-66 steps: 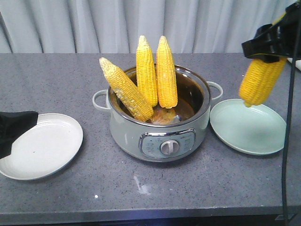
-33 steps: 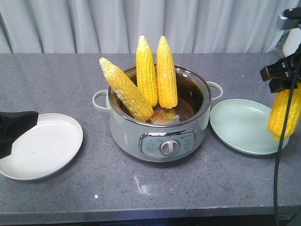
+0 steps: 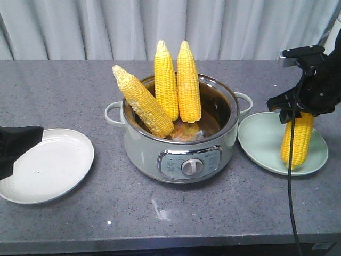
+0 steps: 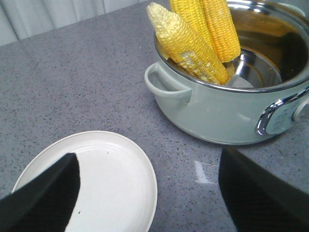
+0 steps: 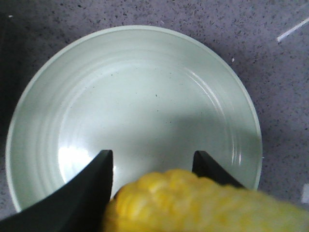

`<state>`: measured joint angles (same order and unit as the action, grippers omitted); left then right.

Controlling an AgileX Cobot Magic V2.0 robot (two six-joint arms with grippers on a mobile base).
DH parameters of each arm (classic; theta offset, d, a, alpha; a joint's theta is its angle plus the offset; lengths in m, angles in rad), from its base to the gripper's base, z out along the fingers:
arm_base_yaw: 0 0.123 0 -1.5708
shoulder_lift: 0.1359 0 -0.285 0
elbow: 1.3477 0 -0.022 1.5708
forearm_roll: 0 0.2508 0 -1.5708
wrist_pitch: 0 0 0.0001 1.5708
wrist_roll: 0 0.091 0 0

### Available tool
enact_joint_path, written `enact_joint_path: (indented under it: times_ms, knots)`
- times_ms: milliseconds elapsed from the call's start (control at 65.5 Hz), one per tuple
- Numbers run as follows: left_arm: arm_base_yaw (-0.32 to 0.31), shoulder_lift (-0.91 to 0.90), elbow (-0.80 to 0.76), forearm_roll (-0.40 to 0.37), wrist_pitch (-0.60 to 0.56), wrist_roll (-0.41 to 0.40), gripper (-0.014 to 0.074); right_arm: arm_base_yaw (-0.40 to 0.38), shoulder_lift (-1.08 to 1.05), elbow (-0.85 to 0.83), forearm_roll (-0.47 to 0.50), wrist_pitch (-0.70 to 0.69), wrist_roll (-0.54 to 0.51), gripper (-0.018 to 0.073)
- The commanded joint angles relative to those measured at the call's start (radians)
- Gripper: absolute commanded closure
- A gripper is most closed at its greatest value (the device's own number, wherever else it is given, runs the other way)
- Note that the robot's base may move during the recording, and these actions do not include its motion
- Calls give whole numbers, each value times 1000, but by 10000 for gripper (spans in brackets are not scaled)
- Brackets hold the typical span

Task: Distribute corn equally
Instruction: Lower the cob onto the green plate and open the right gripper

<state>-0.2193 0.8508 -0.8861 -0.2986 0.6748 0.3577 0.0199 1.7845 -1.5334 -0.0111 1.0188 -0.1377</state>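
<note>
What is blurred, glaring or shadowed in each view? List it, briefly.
Right wrist view: the held cob is out of focus near the lens; the green plate is sharp, with a bright glare patch and the cob's soft shadow. Left wrist view: the left tool is featureless black; the pot lining mirrors yellow. Front view: sharp, evenly lit.

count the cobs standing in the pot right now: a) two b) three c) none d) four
b: three corn cobs stand leaning in the pot, while a fourth cob hangs from the right gripper over the green plate.
</note>
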Motion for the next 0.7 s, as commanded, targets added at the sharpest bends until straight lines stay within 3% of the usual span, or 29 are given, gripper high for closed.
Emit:
enact_joint_path:
  times_ms: [0, 397, 687]
  knots:
    - [-7, -1, -30, -25, -58, 0, 43, -7, -18, -31, -26, -57, 0, 288]
    - [-7, -1, -30, -25, -58, 0, 43, -7, 54, -31, -29, -162, 5, 62]
    - [-7, -1, -30, -25, -58, 0, 43, -7, 38, -31, -29, -182, 35, 28]
